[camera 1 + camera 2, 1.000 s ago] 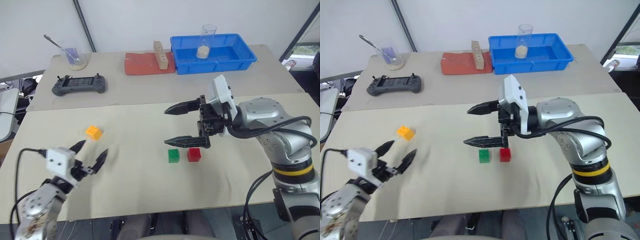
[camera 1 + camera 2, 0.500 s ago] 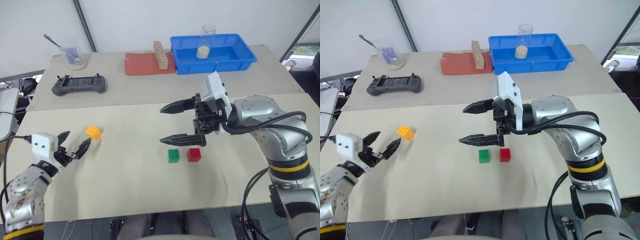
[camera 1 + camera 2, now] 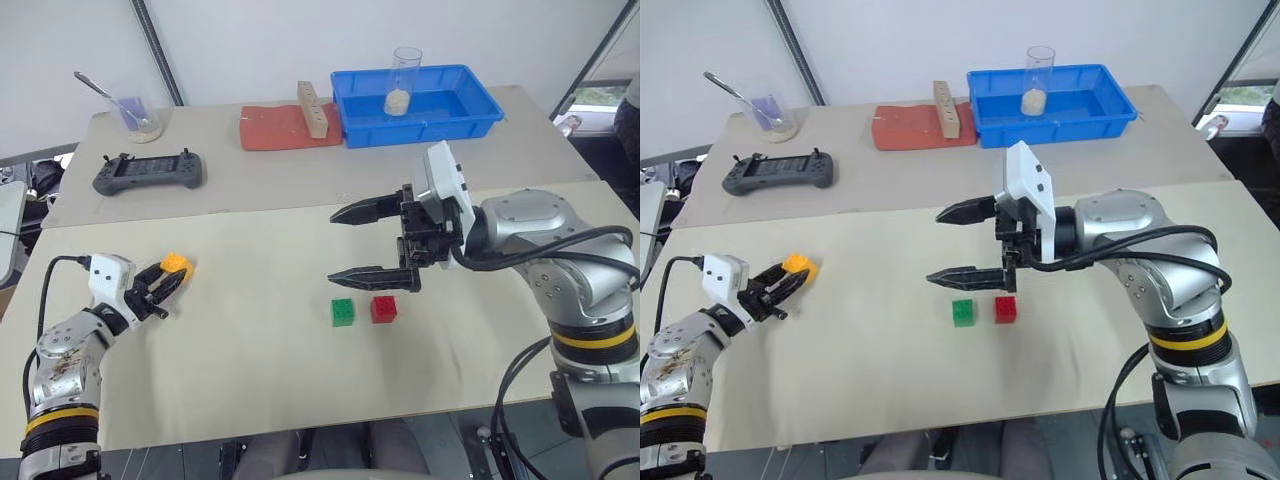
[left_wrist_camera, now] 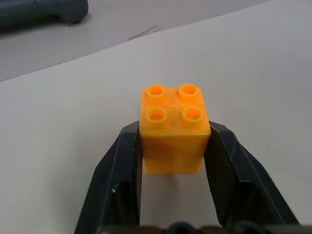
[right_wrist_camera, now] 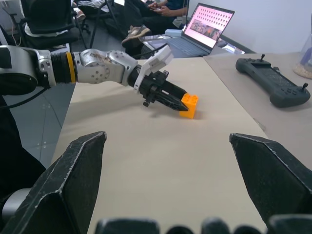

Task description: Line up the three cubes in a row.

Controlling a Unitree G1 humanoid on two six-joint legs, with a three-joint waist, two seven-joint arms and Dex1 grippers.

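- Left gripper (image 4: pixel 173 156) clenched on the yellow-orange cube (image 4: pixel 174 127), one black finger (image 4: pixel 124 170) on each side face; studs up, cube sits on the tabletop (image 3: pixel 250 360), not lifted as far as the views show.
- That cube is at the tabletop's left side, well apart from the other two.
- Right gripper (image 3: pixel 372 242) spread wide, holding nothing, hovers in mid-air just above and behind the green/red pair, pointing to the robot's left.
- Green cube (image 3: pixel 343 312) and red cube (image 3: pixel 383 309) sit just beside each other near the tabletop's middle, small gap between, roughly level: two of the three look already in a row.
- Judged progress: about midway. Third cube grasped but not yet carried over.
- Left to do: lift the yellow-orange cube, bring it across, set it in line with the pair, likely on the green cube's open side, then let go.
- Behind, not part of the task: black handheld controller (image 3: pixel 147 172), red mat (image 3: pixel 275 130) with a tan wooden block (image 3: pixel 312 108), blue bin (image 3: pixel 420 105) with a clear cup (image 3: pixel 403 80), a beaker with a spoon (image 3: pixel 135 112).
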